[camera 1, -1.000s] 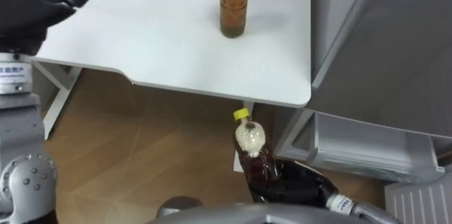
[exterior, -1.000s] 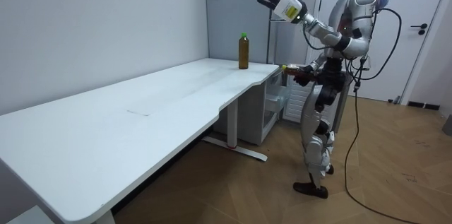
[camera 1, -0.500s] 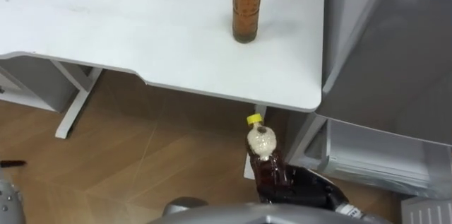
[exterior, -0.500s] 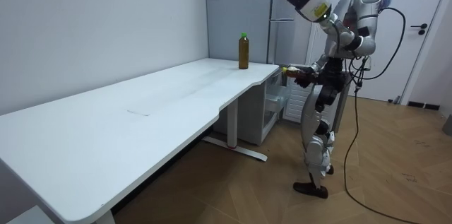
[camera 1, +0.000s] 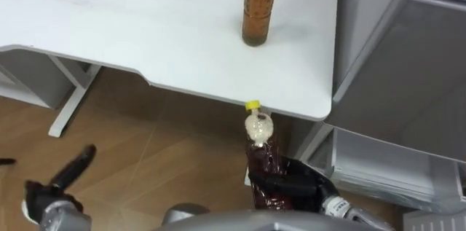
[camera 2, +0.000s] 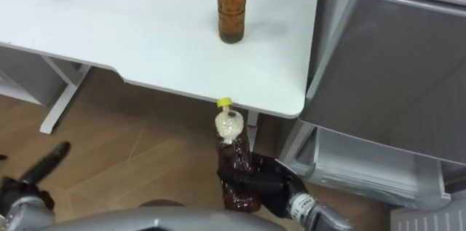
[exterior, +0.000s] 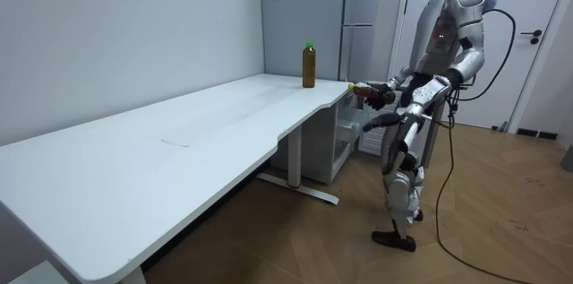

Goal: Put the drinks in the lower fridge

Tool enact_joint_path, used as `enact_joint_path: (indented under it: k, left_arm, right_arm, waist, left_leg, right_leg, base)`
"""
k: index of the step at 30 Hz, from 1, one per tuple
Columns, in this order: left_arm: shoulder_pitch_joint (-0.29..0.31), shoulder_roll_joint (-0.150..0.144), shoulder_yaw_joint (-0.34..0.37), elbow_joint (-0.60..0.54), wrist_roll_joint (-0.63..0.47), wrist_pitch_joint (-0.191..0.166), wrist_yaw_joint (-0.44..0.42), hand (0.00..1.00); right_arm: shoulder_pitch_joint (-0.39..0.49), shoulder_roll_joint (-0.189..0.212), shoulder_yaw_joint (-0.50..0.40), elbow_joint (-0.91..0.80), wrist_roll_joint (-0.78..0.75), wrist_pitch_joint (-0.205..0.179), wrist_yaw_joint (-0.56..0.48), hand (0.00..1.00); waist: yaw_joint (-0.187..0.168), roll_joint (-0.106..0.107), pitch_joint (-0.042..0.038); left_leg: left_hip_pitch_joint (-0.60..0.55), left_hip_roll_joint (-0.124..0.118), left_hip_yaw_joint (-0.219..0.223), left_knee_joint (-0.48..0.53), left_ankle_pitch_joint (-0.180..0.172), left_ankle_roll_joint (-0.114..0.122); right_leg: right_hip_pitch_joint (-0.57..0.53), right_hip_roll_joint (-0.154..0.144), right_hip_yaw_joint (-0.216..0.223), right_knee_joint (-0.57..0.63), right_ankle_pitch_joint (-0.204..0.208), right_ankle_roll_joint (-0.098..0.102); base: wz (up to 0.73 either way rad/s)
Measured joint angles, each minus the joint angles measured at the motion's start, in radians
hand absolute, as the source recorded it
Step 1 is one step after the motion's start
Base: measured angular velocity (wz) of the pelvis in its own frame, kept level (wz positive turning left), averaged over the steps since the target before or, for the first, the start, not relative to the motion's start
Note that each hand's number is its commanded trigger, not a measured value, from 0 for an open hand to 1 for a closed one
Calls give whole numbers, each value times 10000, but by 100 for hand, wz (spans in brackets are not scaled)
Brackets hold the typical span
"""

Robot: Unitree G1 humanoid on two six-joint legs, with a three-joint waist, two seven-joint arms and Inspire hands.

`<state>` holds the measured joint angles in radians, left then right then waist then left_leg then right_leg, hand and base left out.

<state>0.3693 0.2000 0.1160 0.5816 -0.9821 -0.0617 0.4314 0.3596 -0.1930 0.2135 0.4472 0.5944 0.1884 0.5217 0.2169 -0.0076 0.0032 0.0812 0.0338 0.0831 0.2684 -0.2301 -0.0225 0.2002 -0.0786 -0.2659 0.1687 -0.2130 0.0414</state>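
My right hand [camera 1: 300, 187] is shut on a brown drink bottle [camera 1: 261, 159] with a yellow cap. It holds the bottle tipped well over just below the white table's [camera 1: 145, 41] near edge, in front of the grey fridge [camera 1: 408, 78]. A second brown bottle [camera 1: 260, 9] with a green cap stands on the table near its right end, also seen in the room view [exterior: 309, 64]. My left hand [camera 1: 64, 183] hangs low at the lower left over the wooden floor, fingers straight and holding nothing.
The fridge's lower compartment [camera 1: 378, 159] stands open to the right of the table, with pale shelves showing. A white table leg [camera 1: 69, 100] stands at the left. In the room view I stand upright to the right of the table.
My left arm has come down from high above the table to low at my left side. The held bottle has moved slightly towards the table edge. The view has shifted a little.
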Motion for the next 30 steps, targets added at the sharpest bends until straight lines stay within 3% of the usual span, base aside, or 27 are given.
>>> enact_joint_path:
  k: [6, 10, 14, 16, 17, 21, 24, 30]
  left_arm:
    - [747, 10, -598, 1757, -979, 811, -993, 0]
    - [670, -60, -1004, 3070, -1058, 1187, -1782, 0]
    - [636, -226, -1253, 3919, -812, 1673, -2653, 0]
    - [619, -247, -1411, 3957, -136, 1753, -2939, 0]
    - [501, -270, -1405, 3944, 761, 1825, -3099, 0]
    - [187, -206, -1509, 3909, 3841, 1859, -3375, 0]
    - [-97, -202, -1606, 3888, 5417, 1859, -3389, 0]
    - [-294, -204, -1616, 3885, 6757, 1862, -3465, 0]
  right_arm:
    - [-305, -122, 346, 107, 1279, 201, -370, 100]
    - [-400, -210, 419, 202, 1562, 334, -348, 100]
    - [-563, -217, 392, 525, 1575, 309, -192, 100]
    - [-561, -211, 378, 532, 1577, 301, -189, 100]
    - [-553, -220, 354, 590, 1603, 285, -167, 100]
    - [-489, -308, 348, 653, 1682, 80, -162, 100]
    - [-471, -321, 296, 883, 1979, 69, -39, 100]
    - [-431, -476, 120, 1448, 2622, -215, 259, 100]
  waist:
    - [-253, -13, 18]
    - [-434, 74, 21]
    - [-870, 96, 28]
    - [-1070, 156, -12]
    - [-1177, 65, 28]
    - [-1591, 83, -1]
    - [-1827, 64, -43]
    - [-1985, 102, -66]
  left_leg:
    - [-5, 12, 87, -96, -44, 0]
    - [-33, 8, 91, -86, -44, 3]
    - [-50, -2, 92, -81, -39, 6]
    - [-65, -16, 67, -83, -33, 12]
    - [-50, -33, 65, -97, -27, 21]
    - [-73, -52, 36, -91, -24, 27]
    - [-71, -53, 39, -94, -23, 27]
    - [7, -43, 142, -113, -24, 28]
  right_leg:
    - [-35, 1, 44, -20, -5, 9]
    - [-76, -3, 80, 5, -7, 13]
    - [-89, -2, 132, -11, -27, 38]
    - [-86, 3, 163, -16, -28, 40]
    - [-84, -4, 163, -16, -27, 40]
    - [-86, -17, 139, -2, -25, 44]
    - [-88, -14, 155, -3, -25, 44]
    - [-95, -7, 325, -3, -22, 46]
  base:
    - [-2]
    - [0]
    - [0]
    - [0]
    - [4]
    - [0]
    - [0]
    - [-6]
